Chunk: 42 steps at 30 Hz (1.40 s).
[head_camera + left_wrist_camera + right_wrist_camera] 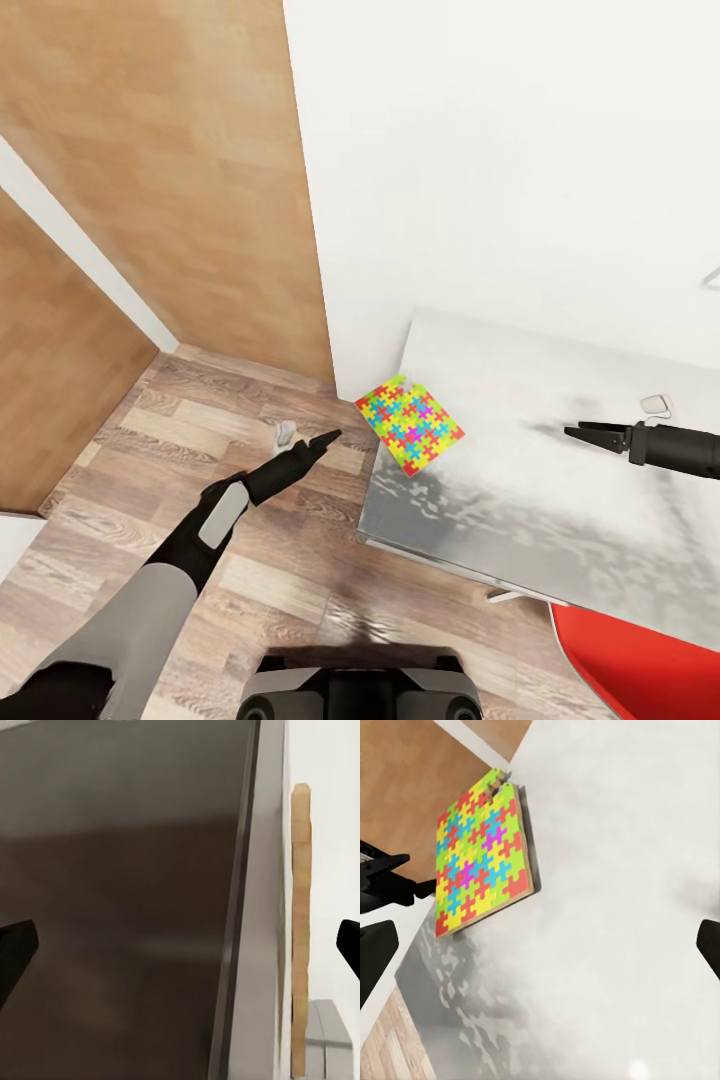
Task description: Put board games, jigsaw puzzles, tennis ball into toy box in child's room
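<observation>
**Two arms near the desk corner, jigsaw at the edge**

In the head view the jigsaw puzzle (409,424) lies flat at the near-left corner of the table (560,500), its bright interlocking pieces in yellow, red, blue and green; one corner of it reaches out past the table's left edge, over the wood-plank floor (180,470); in the right wrist view the same jigsaw puzzle (480,862) shows as a thin slab resting on the pale mottled top, and a second sheet seems to peek out at its far corner, though I cannot tell for sure.

The right gripper (585,433) hangs low over the table top, well apart from the jigsaw and pointing toward it; its fingers stand spread in the right wrist view, with nothing between them.

The left gripper (325,440) reaches over the floor just beside the table's left edge, near the jigsaw's overhanging corner but not touching it; in the left wrist view its two dark fingertips (15,952) sit wide apart at the picture's sides, released and empty, facing a dark flat surface and a thin wooden edge (301,930).

A red chair seat (640,670) shows at the table's near side; a white wall (500,150) rises behind the table, with wood panels (170,180) to the left of it.
</observation>
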Motion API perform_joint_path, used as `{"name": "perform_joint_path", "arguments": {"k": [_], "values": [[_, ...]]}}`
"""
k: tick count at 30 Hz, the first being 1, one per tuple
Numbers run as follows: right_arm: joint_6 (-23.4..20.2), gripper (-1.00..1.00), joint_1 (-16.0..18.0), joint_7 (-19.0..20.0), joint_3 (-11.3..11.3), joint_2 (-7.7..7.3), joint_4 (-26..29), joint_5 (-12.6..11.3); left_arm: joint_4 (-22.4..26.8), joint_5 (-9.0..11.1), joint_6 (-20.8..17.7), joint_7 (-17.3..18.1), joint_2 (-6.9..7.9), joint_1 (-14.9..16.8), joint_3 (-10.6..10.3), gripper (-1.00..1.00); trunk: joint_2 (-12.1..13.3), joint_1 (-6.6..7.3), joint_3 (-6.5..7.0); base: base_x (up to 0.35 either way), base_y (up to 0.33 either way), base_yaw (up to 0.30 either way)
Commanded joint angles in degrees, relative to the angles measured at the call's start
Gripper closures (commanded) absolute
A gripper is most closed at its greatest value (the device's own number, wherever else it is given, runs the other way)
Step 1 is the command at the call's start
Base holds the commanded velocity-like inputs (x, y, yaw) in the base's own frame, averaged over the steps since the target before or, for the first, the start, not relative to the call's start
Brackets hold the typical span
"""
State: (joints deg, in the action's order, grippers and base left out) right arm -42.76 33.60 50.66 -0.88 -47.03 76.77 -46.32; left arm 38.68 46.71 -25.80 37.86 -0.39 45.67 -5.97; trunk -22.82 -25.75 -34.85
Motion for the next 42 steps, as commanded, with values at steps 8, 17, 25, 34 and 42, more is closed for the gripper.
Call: {"name": "perform_joint_path", "arguments": {"k": [8, 17, 25, 34, 42], "values": [[-0.3, -1.0, 0.1, 0.0, -0.1, -0.12, 1.0, -0.3, 0.0, 0.6, -0.5, -0.2, -0.16, 0.9, -0.1, -1.0, -0.1, -0.03, -0.07, 0.0, 0.0, -0.023], [-0.4, -1.0, -0.1, 0.0, -0.1, -0.16, 1.8, -0.3, 0.0, 0.6, -0.6, -0.2, -0.28, 2.0, -0.1, -1.0, -0.1, -0.03, -0.07, 0.0, 0.0, -0.143], [-0.4, -1.0, -0.1, 0.0, -0.1, -0.11, 2.0, -0.3, -0.1, 0.6, -0.6, -0.1, -0.24, 2.2, 0.0, -1.0, -0.1, -0.03, -0.07, 0.0, 0.0, -0.053], [-0.4, -1.0, -0.2, 0.0, -0.1, -0.07, 2.1, -0.3, -0.1, 0.6, -0.7, 0.1, -0.1, 2.3, 0.0, -1.0, -0.1, -0.03, -0.07, 0.0, 0.0, -0.014], [-0.4, -1.0, -0.2, 0.0, -0.1, -0.01, 2.1, -0.4, -0.4, 0.6, -0.7, 0.2, -0.06, 2.3, 0.1, -1.0, -0.1, -0.03, -0.07, 0.0, 0.0, -0.014]]}}
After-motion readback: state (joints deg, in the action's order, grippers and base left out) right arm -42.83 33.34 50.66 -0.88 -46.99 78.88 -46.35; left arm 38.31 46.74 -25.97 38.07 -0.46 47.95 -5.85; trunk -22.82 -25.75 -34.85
